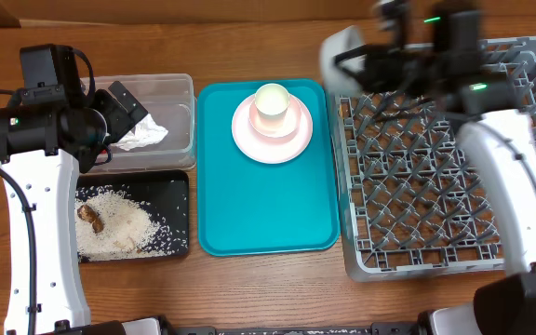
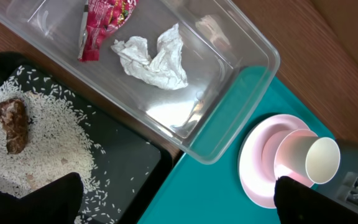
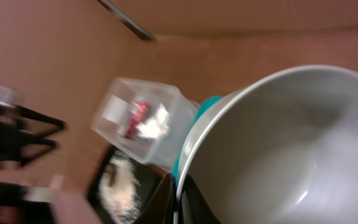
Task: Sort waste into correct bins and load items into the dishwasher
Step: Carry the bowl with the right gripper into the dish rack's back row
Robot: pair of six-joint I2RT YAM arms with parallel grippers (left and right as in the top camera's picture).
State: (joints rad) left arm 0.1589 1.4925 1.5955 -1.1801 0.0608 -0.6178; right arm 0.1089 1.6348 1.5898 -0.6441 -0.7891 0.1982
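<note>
The right gripper (image 1: pixel 366 63) has its jaws pinched together on the rim of the grey-white bowl (image 1: pixel 339 54). It holds the bowl up on edge rather than flat, near the far edge of the table (image 1: pixel 249 288) and at the far left corner of the dish rack (image 1: pixel 445 167). From the wrist camera the bowl's hollow faces the lens and looks blurred. I can't tell whether it touches the rack. The rack itself takes up the right side of the table.

The left gripper (image 1: pixel 124 104) hangs over the clear tub (image 1: pixel 180 93) with its jaws spread wide and nothing between them.

The tub sits toward the far left corner, its long side running left to right along the far edge. Inside lie the red snack wrapper (image 2: pixel 104 25), stretched crosswise to the tub's length, and the crumpled napkin (image 2: pixel 151 56) just beside it, a little apart.

Just in front of the tub, toward the near edge, is the black tray (image 1: pixel 180 186), turned the same way. The white rice (image 1: pixel 124 228) is spread over it, and the brown lump (image 1: pixel 91 219) lies slantwise on the rice toward the tray's left end.

The teal tray (image 1: pixel 217 223) sits mid-table, between the bins and the rack, with its long side running far to near. At its far end is the pink plate (image 1: pixel 273 154), with the pink bowl (image 1: pixel 273 128) on it. The cup (image 1: pixel 273 98) stands mouth up in the bowl.
</note>
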